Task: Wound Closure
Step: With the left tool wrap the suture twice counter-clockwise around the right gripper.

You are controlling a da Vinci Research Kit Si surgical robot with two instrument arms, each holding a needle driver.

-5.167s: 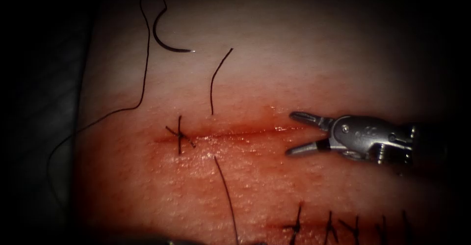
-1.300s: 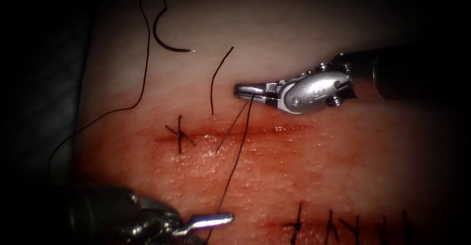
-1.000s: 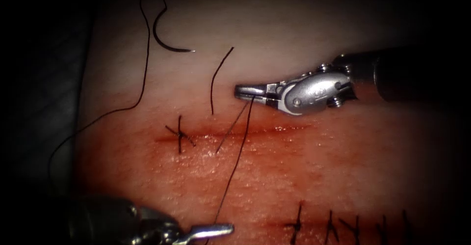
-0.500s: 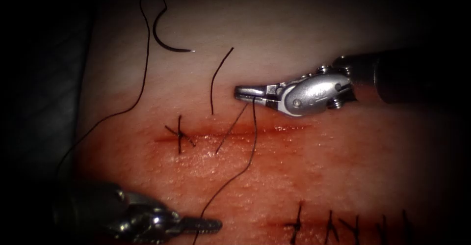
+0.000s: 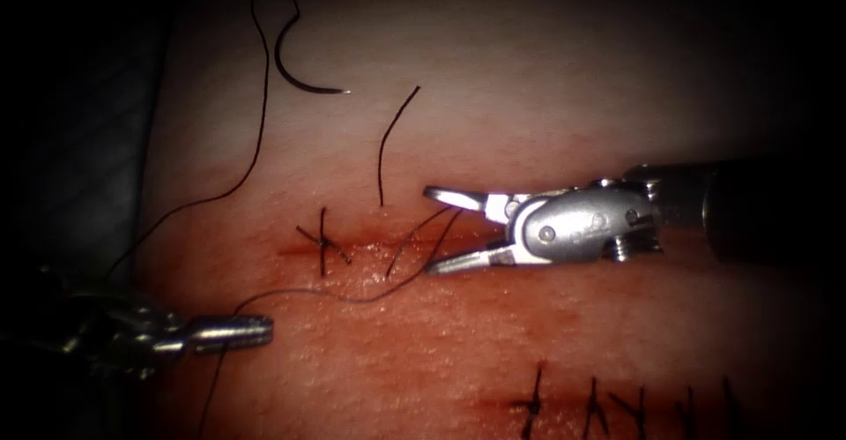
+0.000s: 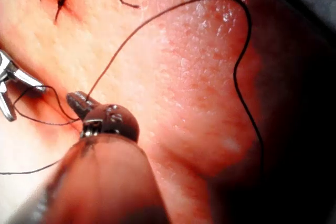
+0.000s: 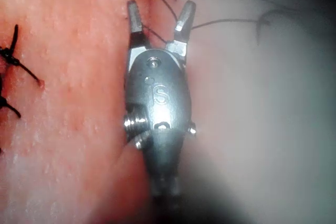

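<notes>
My right tool (image 5: 430, 230) stands open over the cut (image 5: 529, 228) in the tissue (image 5: 546, 114), one jaw on each side of it, holding nothing; its spread jaws (image 7: 160, 17) also appear in the right wrist view. A slack thread (image 5: 352, 299) runs from between those jaws to my left tool (image 5: 257, 327), which is shut on it low at the cut's left end (image 6: 76, 99). The curved needle (image 5: 295, 77) lies free on the tissue at the upper left, not in the tissue and held by neither tool.
A tied stitch (image 5: 322, 242) crosses the cut's left end. A loose cut end of thread (image 5: 391, 140) lies just above the cut. A row of several finished stitches (image 5: 617, 405) sits at the lower right. Red fluid wets the tissue around the cut.
The right tool let go of the thread, opened and dropped down to the cut. The left tool shut on the thread and drew it to the left, so it now lies in a slack curve.
</notes>
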